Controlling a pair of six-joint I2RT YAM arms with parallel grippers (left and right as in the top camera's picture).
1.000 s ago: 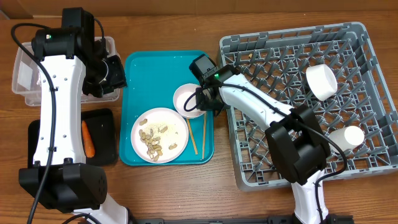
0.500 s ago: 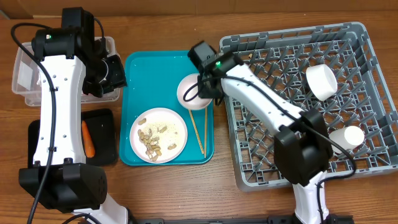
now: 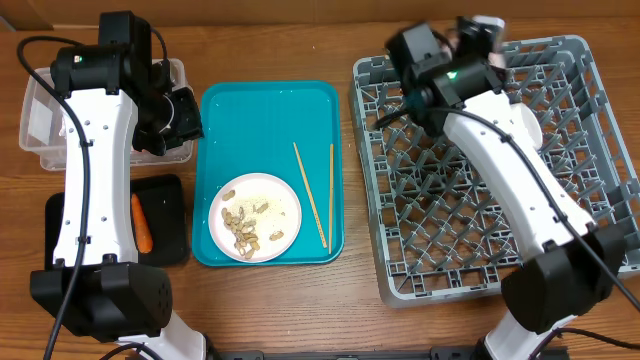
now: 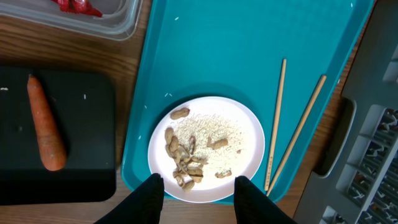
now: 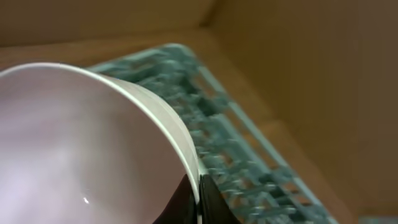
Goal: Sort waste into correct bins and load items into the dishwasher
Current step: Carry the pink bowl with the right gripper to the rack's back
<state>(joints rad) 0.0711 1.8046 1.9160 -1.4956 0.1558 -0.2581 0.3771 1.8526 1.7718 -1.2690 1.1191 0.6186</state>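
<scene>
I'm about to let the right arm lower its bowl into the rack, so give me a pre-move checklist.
1. Right gripper shut on the rim of the pale-pink bowl: ok.
2. Bowl above the grey dish rack, near its far edge: ok.
3. Slot beneath the bowl free: cannot tell, hidden in every view.
4. Left gripper open, empty, away from the rack: ok.
5. Chopsticks and plate of peanut shells on the teal tray, out of the path: ok.

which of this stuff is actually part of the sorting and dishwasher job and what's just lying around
Job: carrot, peanut shells, red wrapper, clear tub, black tray, white plate, chopsticks, pink bowl, dish rack.
Lying about: teal tray, wooden table.
</scene>
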